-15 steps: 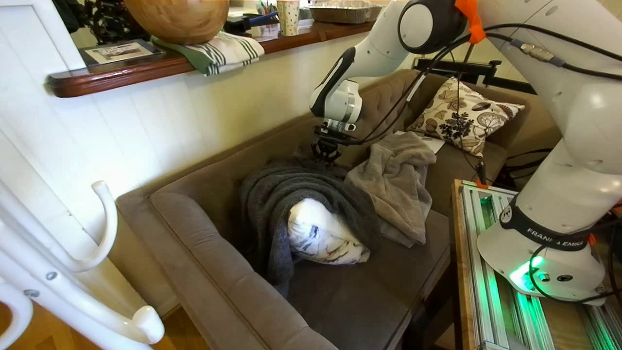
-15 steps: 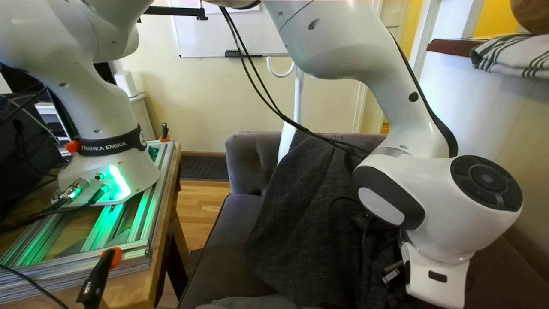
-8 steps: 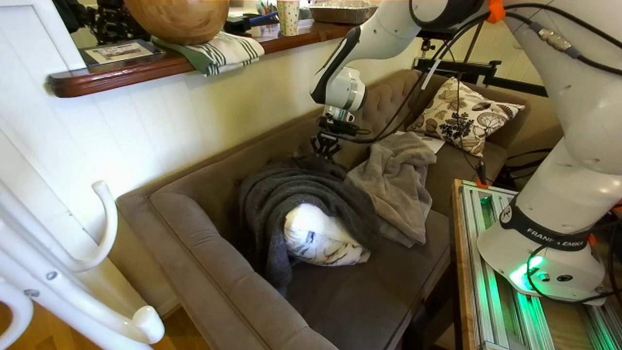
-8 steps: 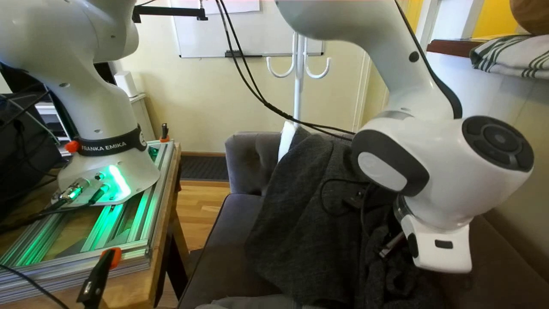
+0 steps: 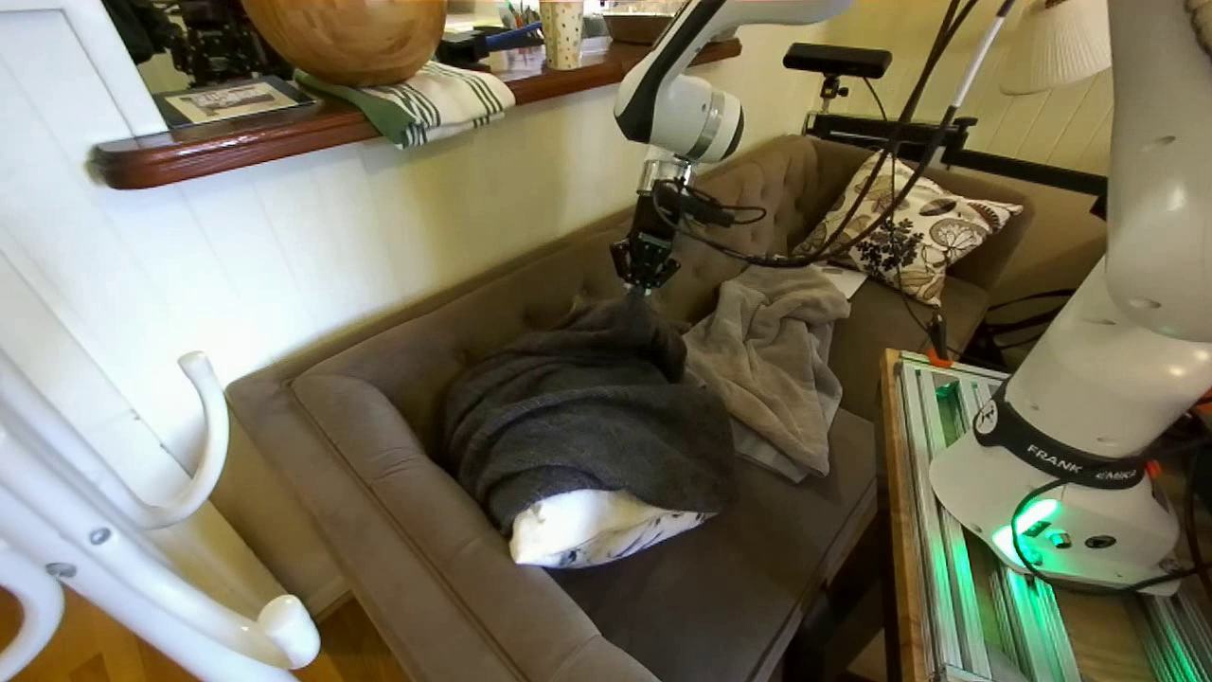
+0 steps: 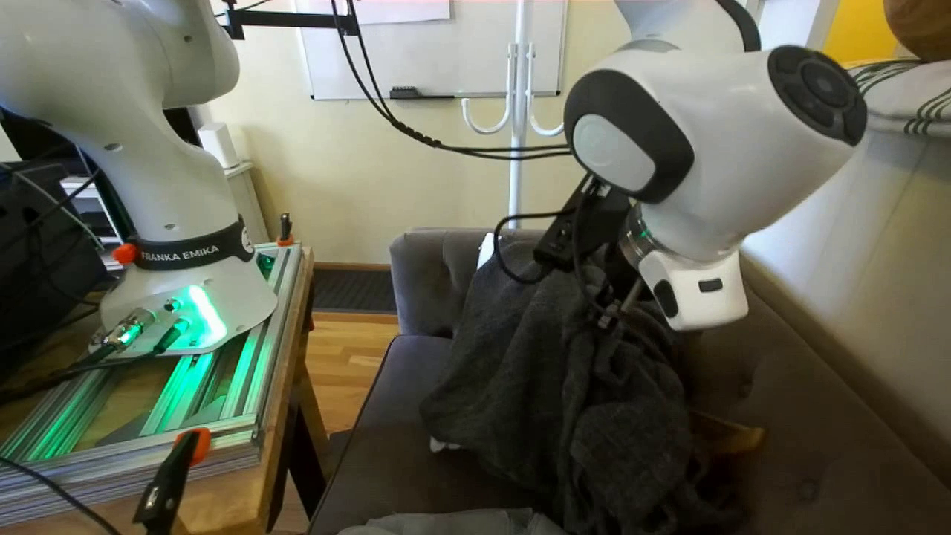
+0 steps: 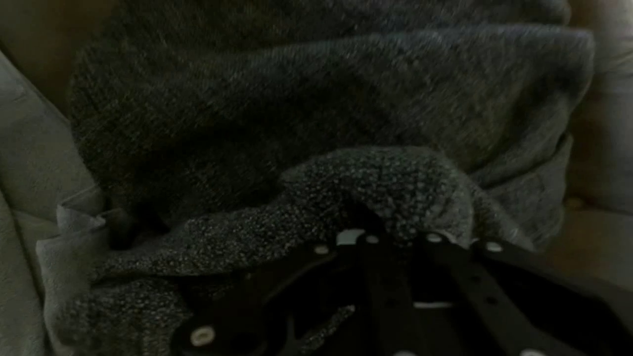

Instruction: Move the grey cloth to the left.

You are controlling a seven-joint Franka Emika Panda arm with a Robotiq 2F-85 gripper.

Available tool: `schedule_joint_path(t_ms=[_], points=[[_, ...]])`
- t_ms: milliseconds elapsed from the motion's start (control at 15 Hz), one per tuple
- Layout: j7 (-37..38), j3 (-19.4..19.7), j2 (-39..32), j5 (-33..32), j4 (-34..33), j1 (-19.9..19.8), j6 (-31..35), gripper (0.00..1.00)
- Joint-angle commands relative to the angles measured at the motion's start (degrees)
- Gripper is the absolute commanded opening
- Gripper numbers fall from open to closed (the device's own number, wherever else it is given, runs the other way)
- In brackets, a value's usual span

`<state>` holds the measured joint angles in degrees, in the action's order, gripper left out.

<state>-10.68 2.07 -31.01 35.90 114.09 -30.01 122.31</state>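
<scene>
In an exterior view, the dark grey cloth (image 5: pixel 597 426) at mid-frame hides more of the pillow (image 5: pixel 582 532) than before, one fold pinched in the gripper (image 5: pixel 641 286), which the arm (image 6: pixel 706 141) mostly covers in an exterior view and shadow darkens in the wrist view.

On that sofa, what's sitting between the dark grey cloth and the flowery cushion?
An exterior view shows a paler, crumpled blanket between the dark grey cloth and the flowery cushion, plus a flat white sheet nearer the cushion.
</scene>
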Motion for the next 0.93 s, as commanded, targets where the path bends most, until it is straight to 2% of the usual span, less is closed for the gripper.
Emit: schedule_joint_path(t_ms=[0,267,333,467,667,867], points=[[-1.6,2.6,1.0,1.2,0.5,2.5,-2.5,0.10],[-2.8,2.8,2.1,1.1,1.3,2.6,-3.6,0.10],[-2.9,2.8,2.1,1.1,1.4,2.6,-3.6,0.02],[-2.9,3.0,1.4,0.3,1.2,4.3,-1.5,0.02],[-8.6,-0.3,2.0,1.1,1.7,6.7,-3.6,0.02],[-11.5,-3.4,3.3,1.3,3.1,10.8,-3.4,0.02]])
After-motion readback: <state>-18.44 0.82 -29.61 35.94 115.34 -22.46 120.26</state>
